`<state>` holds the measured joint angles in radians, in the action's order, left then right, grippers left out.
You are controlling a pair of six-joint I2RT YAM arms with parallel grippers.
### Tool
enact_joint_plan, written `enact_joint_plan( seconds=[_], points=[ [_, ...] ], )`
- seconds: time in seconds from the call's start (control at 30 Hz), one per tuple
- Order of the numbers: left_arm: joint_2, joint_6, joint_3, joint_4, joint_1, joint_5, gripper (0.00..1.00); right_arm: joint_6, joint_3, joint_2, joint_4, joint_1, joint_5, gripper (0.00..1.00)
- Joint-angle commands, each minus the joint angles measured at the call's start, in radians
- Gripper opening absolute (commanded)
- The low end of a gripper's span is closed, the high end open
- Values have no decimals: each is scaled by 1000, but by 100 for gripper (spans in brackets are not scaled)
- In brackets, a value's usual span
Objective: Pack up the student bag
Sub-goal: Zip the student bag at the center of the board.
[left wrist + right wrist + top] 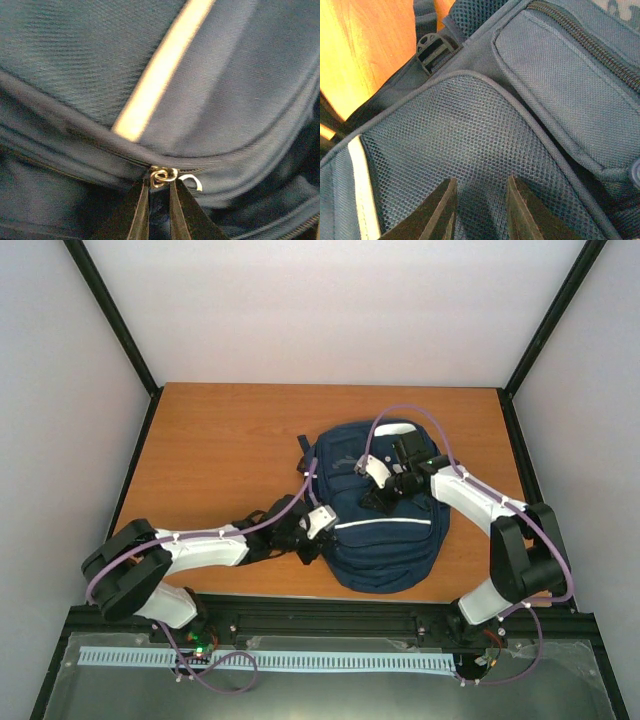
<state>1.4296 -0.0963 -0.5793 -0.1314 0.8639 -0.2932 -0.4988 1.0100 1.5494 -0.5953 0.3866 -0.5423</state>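
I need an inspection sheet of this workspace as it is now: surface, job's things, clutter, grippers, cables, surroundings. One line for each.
Surface: wooden table, orange-brown.
Job's things: navy bag lies flat mid-table, front up, with a white stripe across it.
Clutter: nothing seen.
Grippers: left gripper is at the bag's left edge, fingers nearly together at a zip slider; a grasp cannot be told. Right gripper is partly closed over the mesh panel.
Cables: purple cables run along both arms; one loops over the bag's far end.
Surroundings: white walls, black frame posts.
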Motion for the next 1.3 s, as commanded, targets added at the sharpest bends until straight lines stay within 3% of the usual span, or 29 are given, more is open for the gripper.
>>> enact_joint_plan(
  seconds=[0.0, 0.23, 0.47, 0.7, 0.93, 1.13, 1.2, 1.27],
  points=[
    [23, -14, -63, 128, 96, -14, 4, 21, -24, 81, -16, -23, 178, 28],
    [36, -27, -126, 188, 192, 7, 5, 20, -21, 94, -18, -23, 184, 28],
    [82, -27, -212, 177, 202, -5, 5, 22, -17, 104, -23, -23, 179, 28],
    [221, -69, -389, 259, 204, -119, 4, 22, -19, 104, -25, -23, 185, 28],
    [226, -255, -515, 370, 205, -104, 1, 23, -19, 104, -24, -23, 189, 28],
    [212, -420, -510, 356, 216, -68, 1, 25, -15, 109, -26, -23, 189, 28],
    [221, -434, -500, 304, 225, -105, 5, 25, -15, 110, -26, -23, 190, 28],
    [233, -395, -505, 294, 254, -103, 15, 26, -14, 109, -26, -23, 192, 28]
  ],
)
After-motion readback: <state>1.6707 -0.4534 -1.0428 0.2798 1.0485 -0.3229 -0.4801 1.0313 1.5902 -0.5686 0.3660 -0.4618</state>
